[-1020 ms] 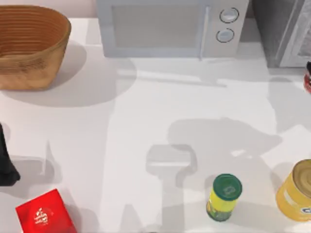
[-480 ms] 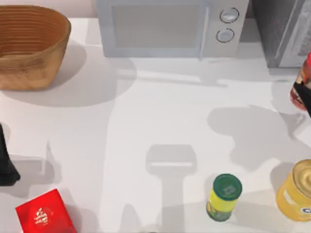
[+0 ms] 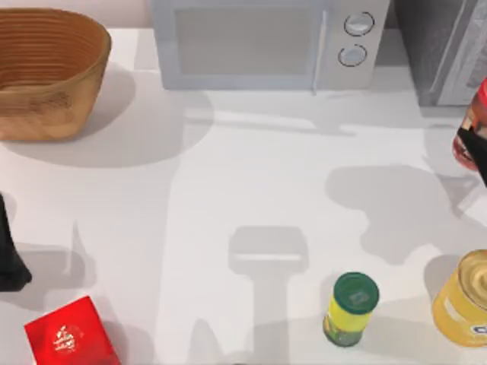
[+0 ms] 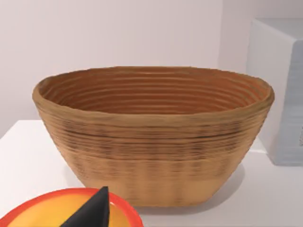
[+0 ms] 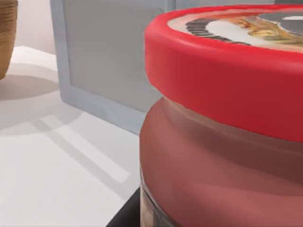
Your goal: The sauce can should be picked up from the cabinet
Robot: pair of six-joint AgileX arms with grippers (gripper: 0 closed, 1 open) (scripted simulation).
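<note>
Since the earlier frame the sauce can has come into fuller sight at the top view's right edge, just in front of the cabinet, and between the last two frames it barely shifts. It appears lifted off the worktop, with the right end effector a dark shape against its side; clamped on the can seems likely, though the fingers themselves are hidden. I judge the can rigid, fairly light and smooth-walled, so a squeeze across the body under the red lid should suit. The right wrist view gives the can close against the microwave's grey framed panel. The left end effector sits parked, far from the cabinet.
</note>
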